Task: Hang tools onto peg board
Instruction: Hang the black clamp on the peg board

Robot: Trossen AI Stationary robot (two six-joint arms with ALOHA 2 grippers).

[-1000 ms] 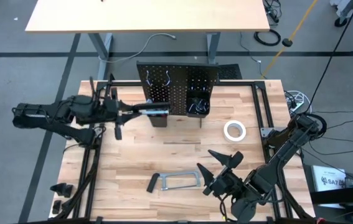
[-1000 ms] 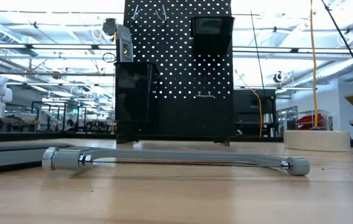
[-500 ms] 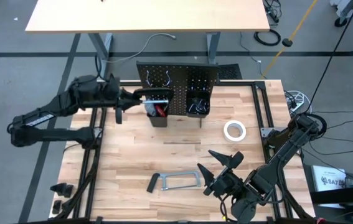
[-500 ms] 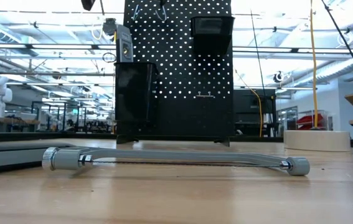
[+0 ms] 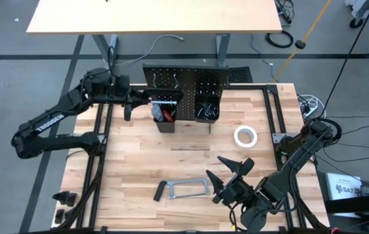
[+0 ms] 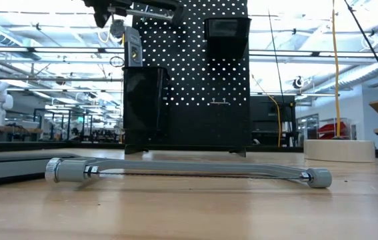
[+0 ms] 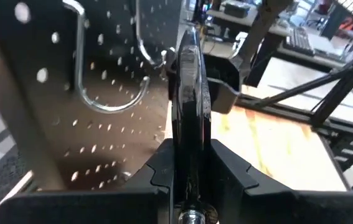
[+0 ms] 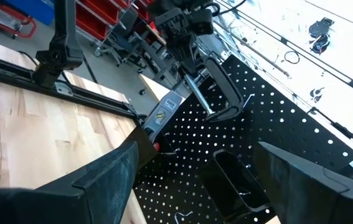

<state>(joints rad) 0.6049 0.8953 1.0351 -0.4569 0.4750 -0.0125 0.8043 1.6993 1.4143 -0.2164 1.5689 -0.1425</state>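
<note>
- The left gripper (image 5: pixel 146 97) is up high by the top of the peg board (image 5: pixel 185 88). It holds a black C-shaped tool with a silver bar (image 7: pixel 188 87) tight between its fingers.
- In the left wrist view the tool stands on its thin edge, with its far end very close to a silver hook (image 7: pixel 111 93) on the board. I cannot tell if it touches the hook.
- The step now looks like getting the tool onto that hook.
- To do it well, the gripper should line up the end of the tool with the hook tip. It should go slowly and let go only when the tool hangs by itself.
- It should stay clear of the black bin (image 5: pixel 166 117) just below. That bin holds a red-handled tool (image 5: pixel 165 115).
- The grey level (image 6: pixel 132 48) stands up out of that bin.
- The right gripper (image 5: pixel 231 172) waits near the front of the surface (image 5: pixel 132 169) with its fingers wide open and holding nothing.
- The grey hacksaw (image 5: pixel 187 189) lies flat on the surface close to the right gripper.
- The white tape roll (image 5: pixel 245 136) lies on the surface too, well away from the board.
</note>
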